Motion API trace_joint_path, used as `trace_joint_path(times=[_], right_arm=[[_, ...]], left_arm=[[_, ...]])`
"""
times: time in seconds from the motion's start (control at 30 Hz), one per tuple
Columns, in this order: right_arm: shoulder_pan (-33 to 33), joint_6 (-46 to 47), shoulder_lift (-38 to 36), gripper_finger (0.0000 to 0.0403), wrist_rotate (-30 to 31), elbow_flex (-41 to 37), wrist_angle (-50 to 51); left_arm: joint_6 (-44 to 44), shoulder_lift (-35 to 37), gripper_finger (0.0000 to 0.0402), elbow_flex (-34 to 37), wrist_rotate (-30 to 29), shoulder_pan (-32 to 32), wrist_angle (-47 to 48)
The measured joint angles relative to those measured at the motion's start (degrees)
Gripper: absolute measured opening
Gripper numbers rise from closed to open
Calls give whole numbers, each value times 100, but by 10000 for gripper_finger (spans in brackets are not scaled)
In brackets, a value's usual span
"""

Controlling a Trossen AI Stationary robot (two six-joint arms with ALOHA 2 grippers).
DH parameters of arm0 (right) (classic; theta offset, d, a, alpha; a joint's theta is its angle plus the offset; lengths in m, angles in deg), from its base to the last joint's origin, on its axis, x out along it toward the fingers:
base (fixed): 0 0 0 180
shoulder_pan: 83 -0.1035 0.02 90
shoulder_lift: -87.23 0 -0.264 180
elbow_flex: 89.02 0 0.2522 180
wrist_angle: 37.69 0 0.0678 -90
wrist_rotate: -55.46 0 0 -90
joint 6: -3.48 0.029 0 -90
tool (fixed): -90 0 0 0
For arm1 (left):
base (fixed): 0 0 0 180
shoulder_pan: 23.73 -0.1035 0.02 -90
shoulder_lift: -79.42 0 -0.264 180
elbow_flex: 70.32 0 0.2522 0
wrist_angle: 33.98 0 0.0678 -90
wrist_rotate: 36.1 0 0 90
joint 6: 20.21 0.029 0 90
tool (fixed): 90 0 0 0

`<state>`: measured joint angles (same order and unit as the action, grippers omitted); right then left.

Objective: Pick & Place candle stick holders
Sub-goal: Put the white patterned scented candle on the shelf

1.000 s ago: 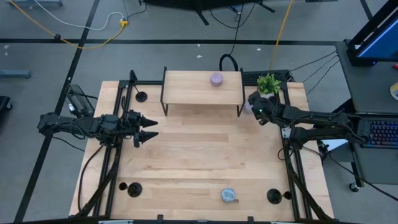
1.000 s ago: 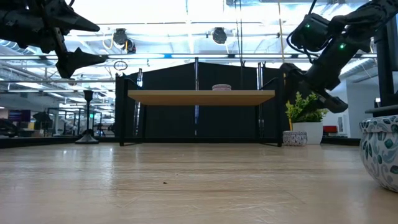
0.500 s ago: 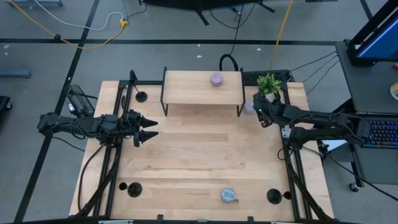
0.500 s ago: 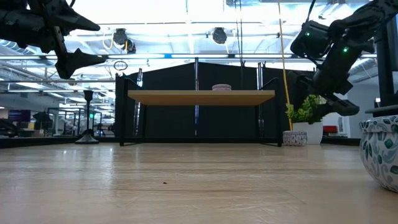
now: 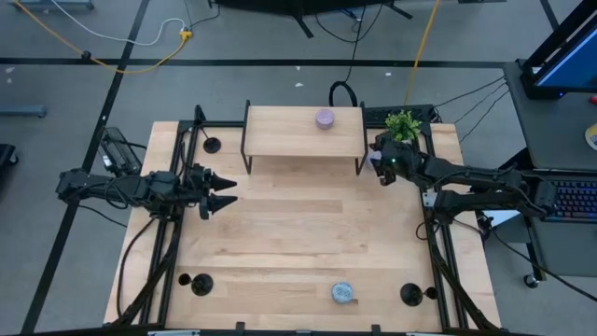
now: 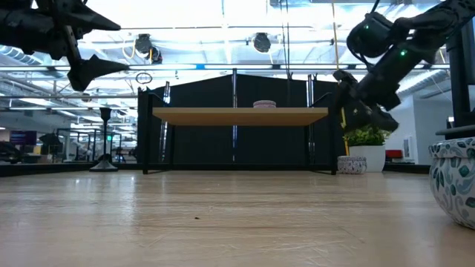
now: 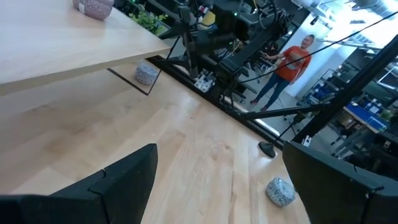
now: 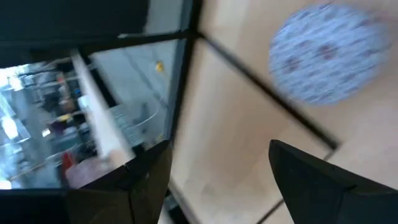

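Three black candle stick holders stand on their round bases on the table: one at the far left (image 5: 213,145), one at the near left (image 5: 201,283), one at the near right (image 5: 410,294). The near right one also shows in the left wrist view (image 7: 267,148), the far left one in the low view (image 6: 105,141). My left gripper (image 5: 224,193) is open and empty, held above the table's left side and pointing right. My right gripper (image 5: 376,164) is open and empty by the shelf's right end, above a small speckled pot (image 8: 326,53).
A wooden shelf on black legs (image 5: 303,131) stands at the far middle with a small purple object (image 5: 324,119) on it. A potted plant (image 5: 403,124) stands at the far right. A blue-patterned pot (image 5: 342,293) sits near the front edge. A person in orange (image 7: 292,62) stands beyond the table.
My right gripper has swung a little toward the table's right edge and then back toward the shelf's right end, turning as it went. It has stayed open and empty.
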<state>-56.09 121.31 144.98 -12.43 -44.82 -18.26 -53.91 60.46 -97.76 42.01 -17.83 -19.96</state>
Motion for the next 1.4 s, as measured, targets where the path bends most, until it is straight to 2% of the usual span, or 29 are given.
trace_joint_path(times=[0.17, 0.27, 0.63, 0.77, 1.03, 1.23, 1.4], right_arm=[[5, -693, -2, 259, 40, 0, -494], [7, -806, 0, 260, 61, 4, -503], [7, -160, -1, 262, -112, 4, -250], [-4, 456, 1, 262, -118, 4, -176], [85, 1208, 14, 263, -140, 2, 710], [314, 1489, 9, 260, -293, 3, 827], [321, 1670, 12, 263, -298, 389, 2120]], left_arm=[[4, 0, 351, -2, 142, 1, -79], [2, 1, 351, -2, 145, 2, -80], [2, 0, 351, -2, 158, 2, -80], [2, 2, 351, -2, 158, 2, -80], [34, -4, 351, -2, 158, 2, -84], [35, -4, 351, -2, 153, 2, -86], [-4, -4, 351, -2, 141, 2, -93]])
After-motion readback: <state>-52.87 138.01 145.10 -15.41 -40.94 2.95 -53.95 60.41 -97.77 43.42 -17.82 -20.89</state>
